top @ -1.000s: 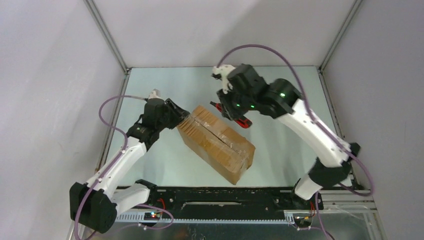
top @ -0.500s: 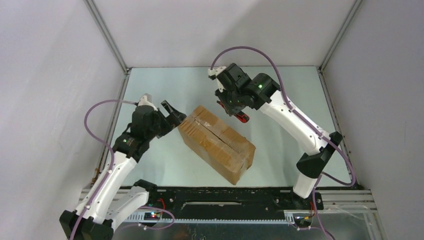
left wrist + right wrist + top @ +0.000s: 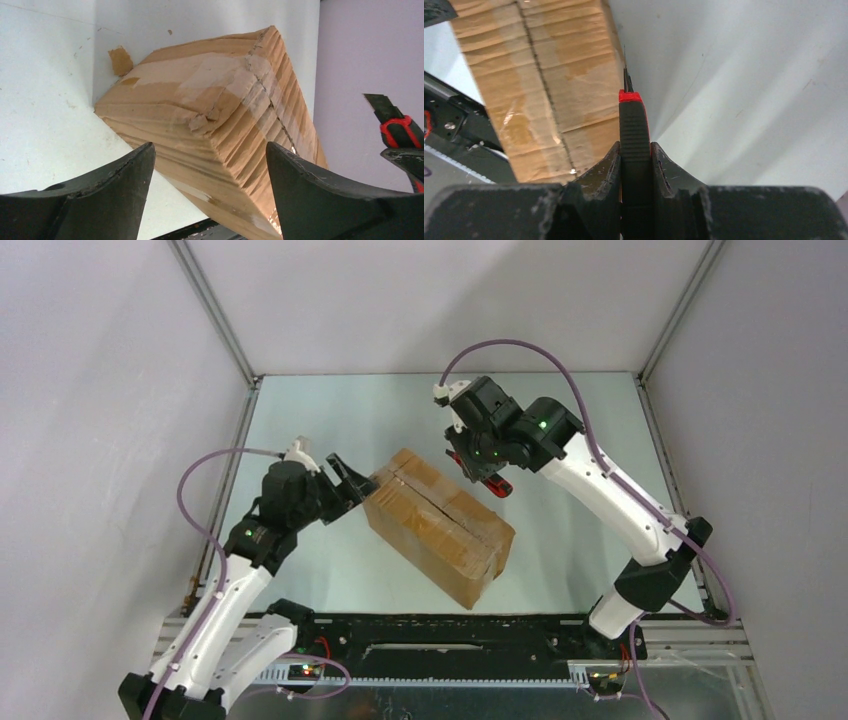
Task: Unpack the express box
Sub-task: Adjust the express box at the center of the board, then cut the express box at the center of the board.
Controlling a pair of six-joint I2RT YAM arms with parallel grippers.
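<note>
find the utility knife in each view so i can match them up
Top external: the utility knife is right of centre, its red end showing under the right gripper, just beyond the express box's far long side.
Left wrist: at the right edge, blade pointing up.
Right wrist: centre, clamped upright in the gripper.
Shared landmark: the box's taped centre seam.

No writing, brand, number or sign can be read in any of the views. Only plain brown cardboard and clear tape are seen on the visible faces of the express box (image 3: 440,525), and no lettering can be made out on the red-and-black utility knife (image 3: 634,132).
</note>
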